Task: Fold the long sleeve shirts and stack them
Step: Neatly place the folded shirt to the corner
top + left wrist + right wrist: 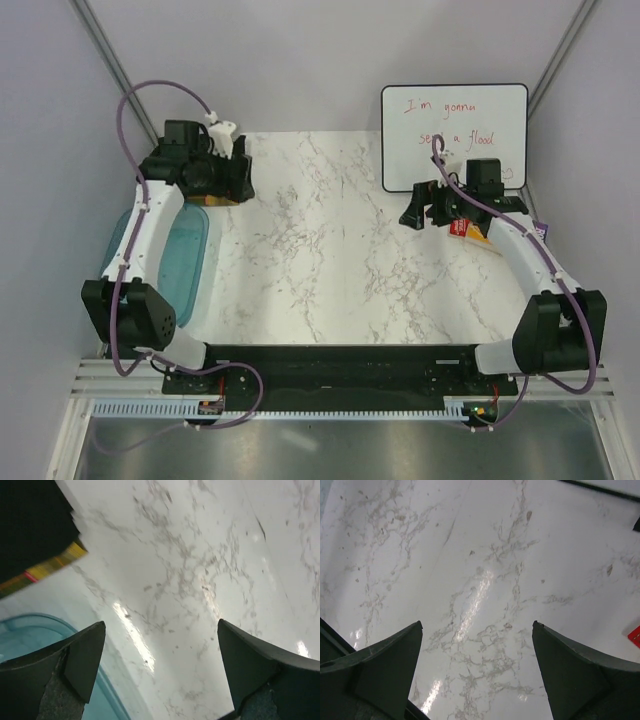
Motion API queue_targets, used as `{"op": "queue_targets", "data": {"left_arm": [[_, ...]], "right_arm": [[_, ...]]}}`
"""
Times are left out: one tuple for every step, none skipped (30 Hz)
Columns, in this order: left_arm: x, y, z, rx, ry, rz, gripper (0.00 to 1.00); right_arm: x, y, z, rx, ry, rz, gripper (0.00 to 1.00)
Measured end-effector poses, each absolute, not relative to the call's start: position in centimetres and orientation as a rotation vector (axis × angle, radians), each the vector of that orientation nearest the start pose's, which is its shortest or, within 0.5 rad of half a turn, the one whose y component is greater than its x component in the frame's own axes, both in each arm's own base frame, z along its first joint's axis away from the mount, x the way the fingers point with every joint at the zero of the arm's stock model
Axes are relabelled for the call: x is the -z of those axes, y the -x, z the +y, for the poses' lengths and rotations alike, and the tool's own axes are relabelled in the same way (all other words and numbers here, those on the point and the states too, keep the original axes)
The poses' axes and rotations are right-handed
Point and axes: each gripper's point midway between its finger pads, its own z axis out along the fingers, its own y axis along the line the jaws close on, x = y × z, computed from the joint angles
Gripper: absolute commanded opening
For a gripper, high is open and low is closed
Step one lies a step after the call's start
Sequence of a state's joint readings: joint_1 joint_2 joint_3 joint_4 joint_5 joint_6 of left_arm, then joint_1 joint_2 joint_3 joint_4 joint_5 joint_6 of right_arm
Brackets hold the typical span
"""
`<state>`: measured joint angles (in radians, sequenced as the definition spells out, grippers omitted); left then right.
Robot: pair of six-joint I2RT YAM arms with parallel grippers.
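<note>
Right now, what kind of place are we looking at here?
Probably a robot test booth: two arms bolted to a marble-look table, plain grey walls around it, and a handwritten whiteboard propped at the back.

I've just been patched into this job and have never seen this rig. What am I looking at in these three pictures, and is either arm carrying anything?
The top picture looks down on two robot arms bolted at the near edge of a marble table; the left arm is on the left, the right arm on the right. The other two pictures come from cameras on the wrists, each looking past its own two dark fingers.

The left end effector and the right end effector are both open and hold nothing.

At the far left lies the black shirt on top of the plaid shirt. A blue tub sits at the left edge and a whiteboard at the far right. By the right arm lies a small red-and-yellow item I cannot identify.
</note>
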<state>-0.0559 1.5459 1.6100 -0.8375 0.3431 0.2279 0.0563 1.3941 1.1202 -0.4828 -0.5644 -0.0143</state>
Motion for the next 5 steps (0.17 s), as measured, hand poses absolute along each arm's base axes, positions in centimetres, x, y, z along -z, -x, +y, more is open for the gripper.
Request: {"op": "queue_targets", "data": {"left_arm": [[-23.4, -38.3, -7.6, 0.334, -0.499, 2.304, 0.99], [-21.4, -37.1, -7.9, 0.352, -0.508, 2.355, 0.99], [-19.6, -36.0, -8.2, 0.369, -0.517, 2.401, 0.99], [-18.0, -35.1, -8.6, 0.383, -0.529, 2.441, 0.99], [-17.0, -34.4, -8.9, 0.393, -0.540, 2.467, 0.99]], "right_arm": [[-17.0, -34.7, 11.3, -0.678, 0.363, 2.272, 0.98], [-16.1, -34.2, 11.2, -0.682, 0.363, 2.294, 0.98], [-15.0, -33.5, 11.2, -0.687, 0.363, 2.324, 0.98], [-14.0, -32.9, 11.2, -0.688, 0.369, 2.351, 0.98], [-13.5, -32.5, 11.2, -0.685, 0.375, 2.365, 0.98]]}}
